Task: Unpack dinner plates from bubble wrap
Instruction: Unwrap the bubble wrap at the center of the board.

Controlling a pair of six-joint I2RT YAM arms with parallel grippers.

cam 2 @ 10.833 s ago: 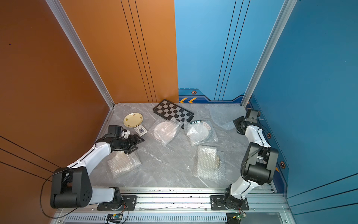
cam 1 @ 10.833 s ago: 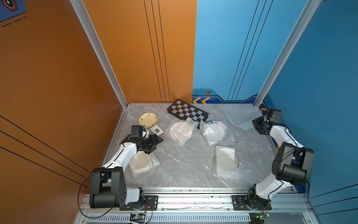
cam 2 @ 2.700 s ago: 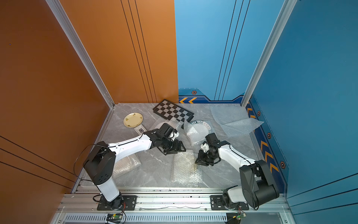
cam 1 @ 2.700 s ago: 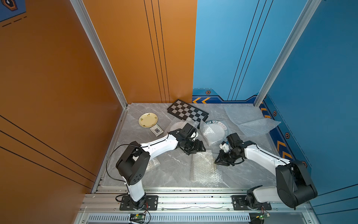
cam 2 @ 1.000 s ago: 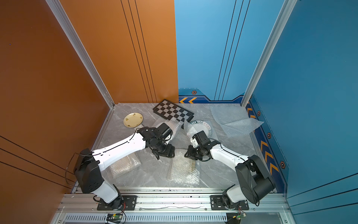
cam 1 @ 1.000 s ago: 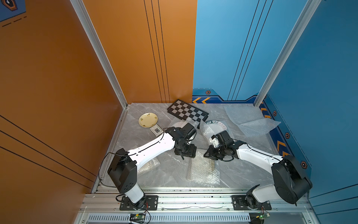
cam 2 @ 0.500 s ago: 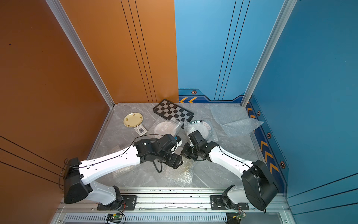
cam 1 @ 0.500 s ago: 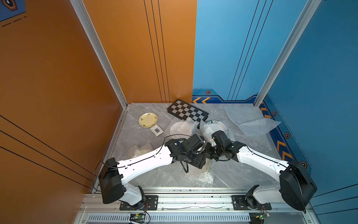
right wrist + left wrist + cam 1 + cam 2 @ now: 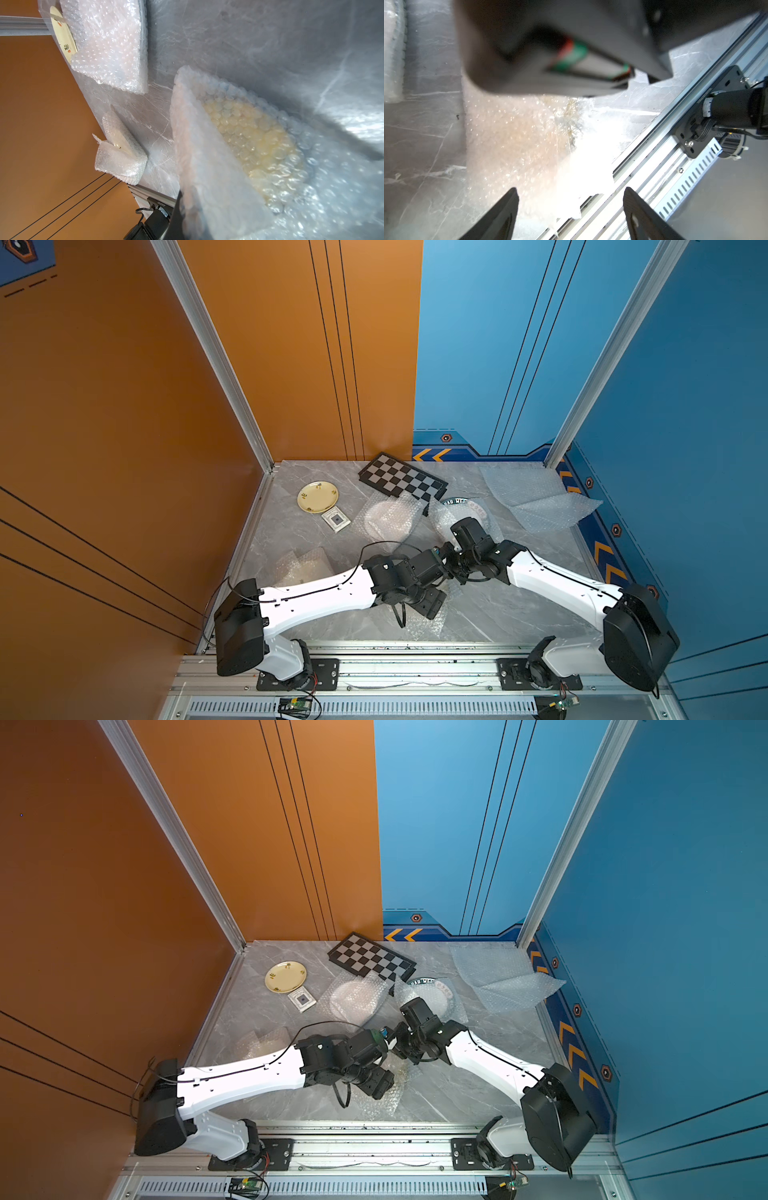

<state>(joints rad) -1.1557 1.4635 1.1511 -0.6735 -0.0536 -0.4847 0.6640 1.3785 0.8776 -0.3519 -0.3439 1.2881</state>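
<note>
**A:** Where is the plate that is being worked on?

**B:** Well in front of the checkerboard (image 9: 402, 483), towards the robot. The plate (image 9: 251, 141) shows yellowish through its bubble wrap (image 9: 432, 620).

**A:** And the jaws?

**B:** The right gripper (image 9: 191, 223) has its jaws together, pinching a flap of that wrap, and the flap stands up off the plate. The left gripper (image 9: 571, 207) hangs over the same parcel with its jaws apart.

**A:** Any writing?

**B:** The lettered plate (image 9: 467, 512), front-right of the checkerboard and half under wrap, has pale capitals on its dark rim. They are too small to read with certainty. The white card (image 9: 336, 519), front-left of the checkerboard, carries a dark square mark. The black arm mount (image 9: 705, 96) has a printed word, but it is blurred.

**A:** What else is around?

**B:** A bare pale yellow plate (image 9: 317, 497) lies left of the checkerboard, just beside the card. A wrapped plate (image 9: 386, 518) sits just in front of the checkerboard. Another wrapped parcel (image 9: 305, 566) lies farther front-left, and loose sheets (image 9: 536, 497) lie to the right.

**A:** Does anything block the view?

**B:** In both top views the left arm's wrist (image 9: 353, 1065) lies over the parcel, so only its edges show. Only the right wrist view shows the plate's colour. Only the left wrist view shows the gap between the left jaws.
</note>
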